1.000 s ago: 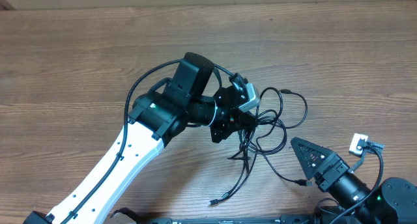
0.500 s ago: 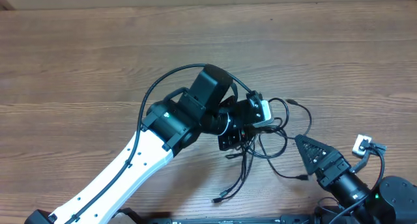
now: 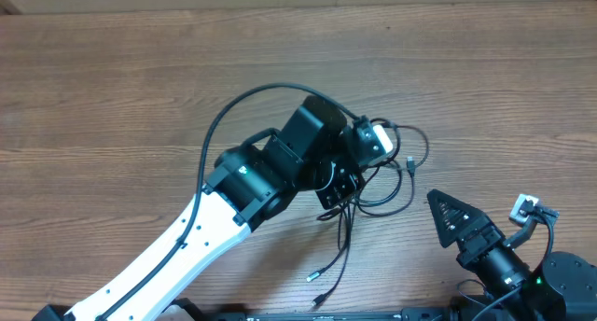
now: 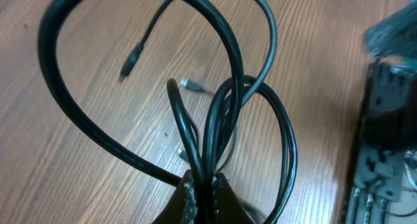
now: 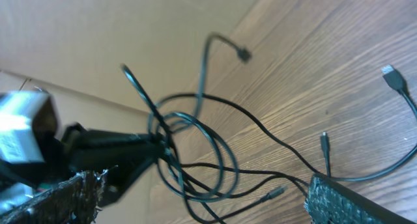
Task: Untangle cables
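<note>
The thin black cables (image 3: 396,176) form a tangle of loops in the middle of the table, with loose ends trailing toward the front (image 3: 315,276). My left gripper (image 3: 342,185) is shut on a bundle of several cable strands. In the left wrist view the fingers (image 4: 193,196) pinch the strands (image 4: 208,139), and loops fan out above the wood. My right gripper (image 3: 455,220) is open and empty at the front right, apart from the tangle. In the right wrist view its fingers (image 5: 335,198) are spread wide, with the cable loops (image 5: 195,152) and plugs (image 5: 389,76) beyond them.
A small white part (image 3: 524,207) is mounted on the right arm's wrist. The left arm's own thick black cable (image 3: 224,125) arcs over its wrist. The wooden table (image 3: 112,97) has bare surface to the left and back.
My left gripper has shifted only slightly toward the back, still holding the cable bundle. The loops have bunched closer together. The right gripper has shifted slightly toward the back right.
</note>
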Robot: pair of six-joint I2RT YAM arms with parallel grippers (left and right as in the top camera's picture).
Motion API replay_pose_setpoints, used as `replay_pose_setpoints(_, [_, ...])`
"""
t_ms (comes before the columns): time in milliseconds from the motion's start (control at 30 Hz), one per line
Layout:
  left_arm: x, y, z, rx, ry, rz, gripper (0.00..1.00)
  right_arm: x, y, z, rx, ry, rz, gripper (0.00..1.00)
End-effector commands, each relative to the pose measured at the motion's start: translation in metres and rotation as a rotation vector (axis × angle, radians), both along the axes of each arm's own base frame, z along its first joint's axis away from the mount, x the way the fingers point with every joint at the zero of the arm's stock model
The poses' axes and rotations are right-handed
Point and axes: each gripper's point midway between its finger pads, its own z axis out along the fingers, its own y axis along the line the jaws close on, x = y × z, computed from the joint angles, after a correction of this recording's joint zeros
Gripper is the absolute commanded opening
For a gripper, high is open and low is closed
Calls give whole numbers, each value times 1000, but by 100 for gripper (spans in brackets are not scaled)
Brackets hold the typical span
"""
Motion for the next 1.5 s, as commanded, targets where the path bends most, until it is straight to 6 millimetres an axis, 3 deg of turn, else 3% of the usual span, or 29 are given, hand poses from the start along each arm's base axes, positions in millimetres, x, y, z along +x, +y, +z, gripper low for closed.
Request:
replay_pose_setpoints(0, [-9, -3, 56, -87, -65, -43, 4, -3, 8, 11, -30, -59, 67, 100])
replay_pose_setpoints(167, [-22, 16, 75, 26, -179, -165, 4, -2, 9, 16, -38, -89, 73, 100])
replay_pose_setpoints(300, [-1, 44, 73, 184, -272, -57, 4, -1, 9, 19, -39, -102, 72, 100])
replay_pose_setpoints(367, [-3, 47, 69, 209, -272, -77, 4, 1, 8, 21, -42, -112, 67, 100])
replay_pose_setpoints(567, [-8, 47, 66, 208, -252, -95, 4, 14, 10, 13, -111, -95, 107, 100])
replay_pose_setpoints(733, [-21, 41, 60, 192, -206, -165, 4, 30, 34, 8, -95, -70, 286, 100])
replay_pose_setpoints(833, [-43, 36, 55, 164, -150, -291, 4, 44, 44, -6, -60, 8, 368, 100])
replay_pose_setpoints(967, [-51, 41, 43, 209, -111, -336, 4, 52, 58, -11, -16, 25, 489, 100])
replay_pose_setpoints(1300, [-30, 38, 2, 343, -35, -308, 4, 50, 86, -4, -20, -36, 621, 100])
replay_pose_setpoints(1467, [-27, 36, 1, 338, -37, -303, 4, 50, 87, -4, -20, -37, 623, 100])
